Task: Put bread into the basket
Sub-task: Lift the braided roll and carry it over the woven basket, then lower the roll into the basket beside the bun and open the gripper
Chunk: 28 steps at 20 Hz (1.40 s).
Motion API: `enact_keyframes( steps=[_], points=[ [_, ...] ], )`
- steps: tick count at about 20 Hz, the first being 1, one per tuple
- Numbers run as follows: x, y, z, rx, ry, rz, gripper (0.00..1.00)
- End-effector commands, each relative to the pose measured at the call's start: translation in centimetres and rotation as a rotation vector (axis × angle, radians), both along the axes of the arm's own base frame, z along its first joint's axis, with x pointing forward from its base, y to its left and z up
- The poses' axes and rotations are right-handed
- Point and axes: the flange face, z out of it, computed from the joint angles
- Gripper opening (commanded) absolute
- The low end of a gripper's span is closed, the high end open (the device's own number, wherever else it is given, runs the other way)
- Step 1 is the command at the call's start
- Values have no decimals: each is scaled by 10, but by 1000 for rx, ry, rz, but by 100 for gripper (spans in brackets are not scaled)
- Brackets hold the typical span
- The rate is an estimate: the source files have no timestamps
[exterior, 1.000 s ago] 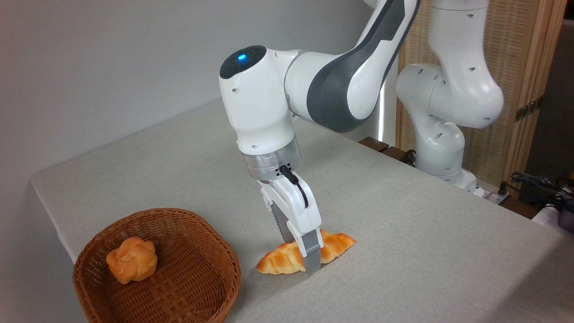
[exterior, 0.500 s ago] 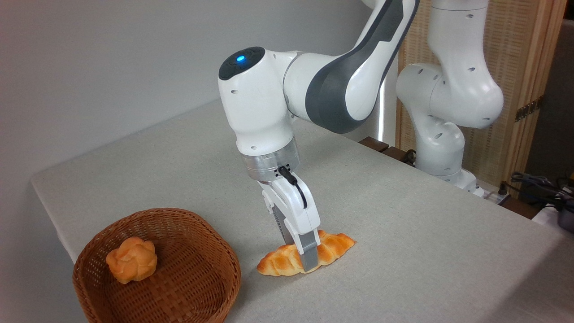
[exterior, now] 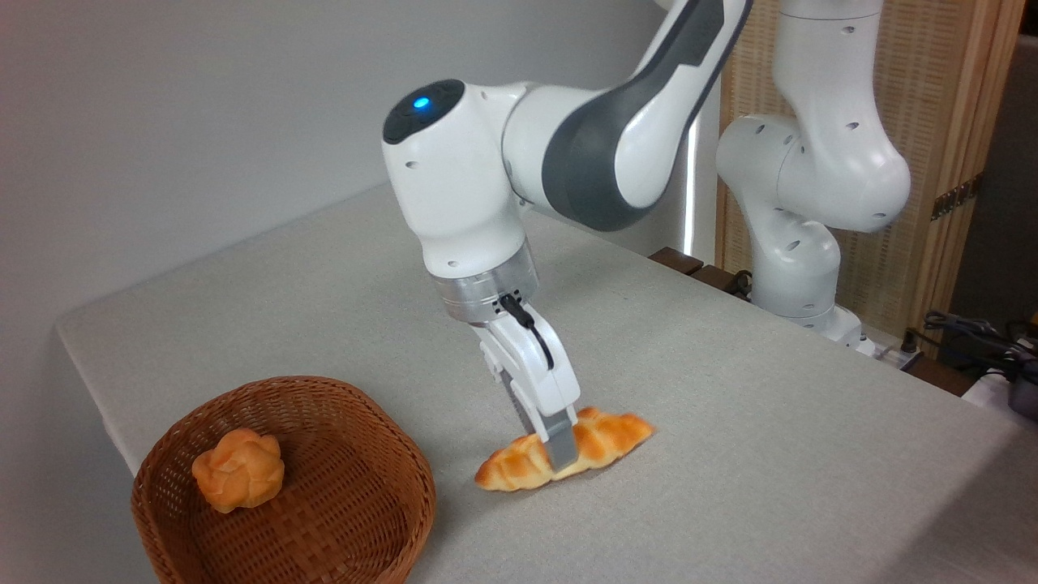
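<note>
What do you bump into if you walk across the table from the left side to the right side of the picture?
basket → bun sitting inside the basket → bread, held at its middle by the gripper → bare table

Table (exterior: 730, 422) w/ pale grey cloth. Wicker basket (exterior: 357, 519) sat on it at front left corner. Bread (exterior: 604, 434) was just right of basket, apart from it; can't tell if it touched the cloth.
</note>
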Motion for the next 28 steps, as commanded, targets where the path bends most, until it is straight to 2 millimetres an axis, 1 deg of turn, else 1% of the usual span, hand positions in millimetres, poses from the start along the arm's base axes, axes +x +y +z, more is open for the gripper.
enact_keyframes(
  steps=[1,2,3,4,5,6,7,9,10,11,12,13,14,15,16,18,20,21,23,24,25,27,28],
  points=[
    [27,-8,56,-39,78,26,43],
    [38,-11,78,-67,82,37,44],
    [44,-13,88,-82,80,40,44],
    [58,-16,105,-110,61,53,45],
    [66,-19,110,-125,48,63,45],
    [82,-22,118,-146,19,103,45],
    [90,-20,120,-154,7,131,45],
    [124,-15,122,-163,-38,210,50],
    [131,-15,120,-165,-43,219,51],
    [142,-15,114,-164,-52,223,54],
    [147,-13,109,-163,-61,227,57],
    [158,-12,100,-164,-98,232,59],
    [163,-15,96,-166,-120,232,59],
    [173,-21,88,-172,-157,231,59],
    [177,-22,82,-172,-166,237,59],
    [190,-25,64,-173,-205,286,59],
    [196,-35,57,-179,-221,324,59],
    [199,-38,49,-179,-220,348,60],
    [202,-40,45,-181,-229,384,60],
    [203,-43,44,-185,-237,391,65],
    [206,-47,36,-187,-230,411,89],
    [208,-48,30,-178,-228,431,99],
    [208,-48,29,-180,-229,437,100]
  ],
)
